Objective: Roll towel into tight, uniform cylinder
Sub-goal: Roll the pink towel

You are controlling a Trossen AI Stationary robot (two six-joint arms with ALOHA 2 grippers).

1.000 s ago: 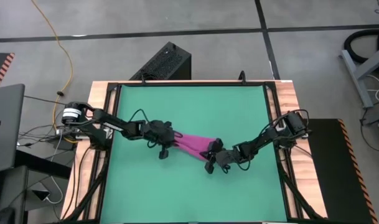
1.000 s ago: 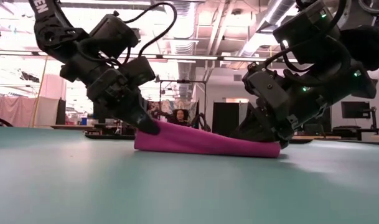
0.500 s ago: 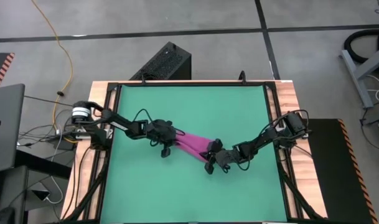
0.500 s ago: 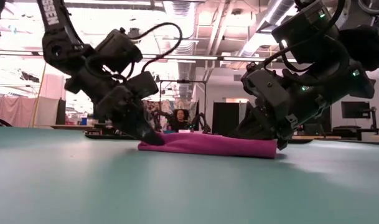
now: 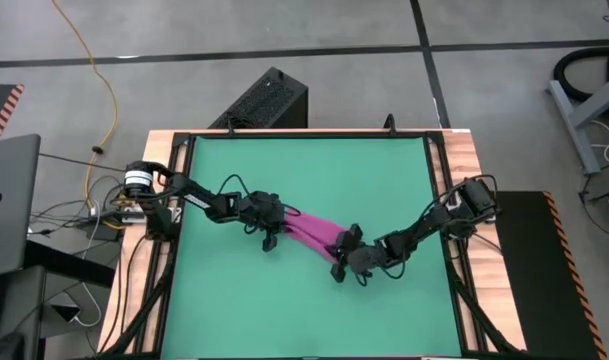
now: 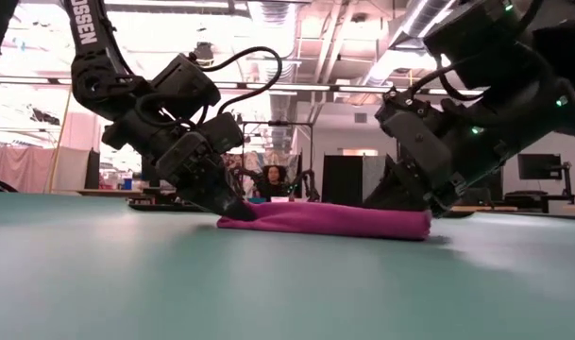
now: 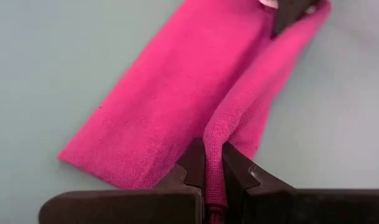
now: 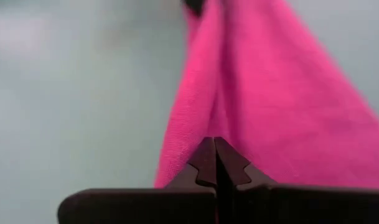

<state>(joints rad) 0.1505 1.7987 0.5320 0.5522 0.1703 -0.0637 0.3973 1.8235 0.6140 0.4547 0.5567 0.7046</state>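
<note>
High view: towel (image 5: 311, 231) btwn both pinching grippers.

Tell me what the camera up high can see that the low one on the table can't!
Only the high view shows the whole green mat, the wooden table edge, the black box and yellow cable on the floor, and both arms reaching in from opposite sides. Only the low view shows the room behind, its ceiling lights, and that the towel lies low on the mat. Both show the pink towel with the left gripper pinching one end and the right gripper pinching the other.
</note>
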